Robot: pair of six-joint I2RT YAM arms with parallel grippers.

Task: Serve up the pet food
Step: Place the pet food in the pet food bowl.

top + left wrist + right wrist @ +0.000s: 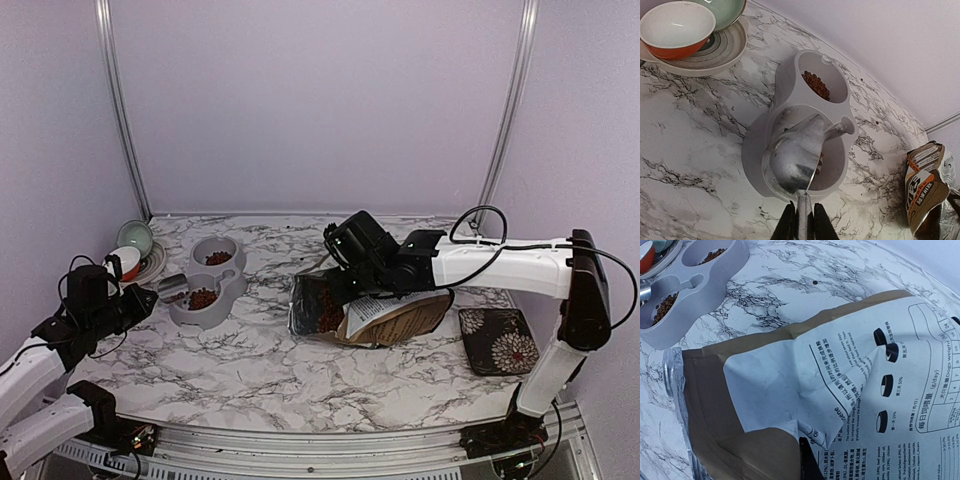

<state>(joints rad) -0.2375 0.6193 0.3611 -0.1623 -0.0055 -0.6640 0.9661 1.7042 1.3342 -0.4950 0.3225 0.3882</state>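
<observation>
Left tool [804, 225]: pinching the thin handle of the scoop [792, 160] between its fingers, at the bottom edge of the left wrist view.
Scoop: shiny metal, tipped over the near bowl of the feeder [785, 85], its cup reaching in over the rim.
Feeder: grey, two round bowls joined in one piece, left of centre in the top view.
Pet food [816, 85]: small reddish-brown bits. There is a small heap in the far bowl and some in the near bowl, partly under the scoop. More shows in the open mouth of the bag [385, 318], near the middle of the top view. One stray pellet lies on the desk [250, 370], near the top of the right wrist view.
Bag: brown with a white printed panel, lying on its side at the middle of the desk, mouth turned left toward the feeder.
Right tool [338, 265]: pressed together, down at the bag's upper left end. I cannot tell whether it has the bag's edge caught.
Dishes: an orange bowl [677, 27] and a green bowl [725, 7] sit on a striped plate [720, 50], upper left of the left wrist view, near the feeder.
Mat [497, 340]: dark with flowers, lower right of the top view, just right of the bag.
</observation>
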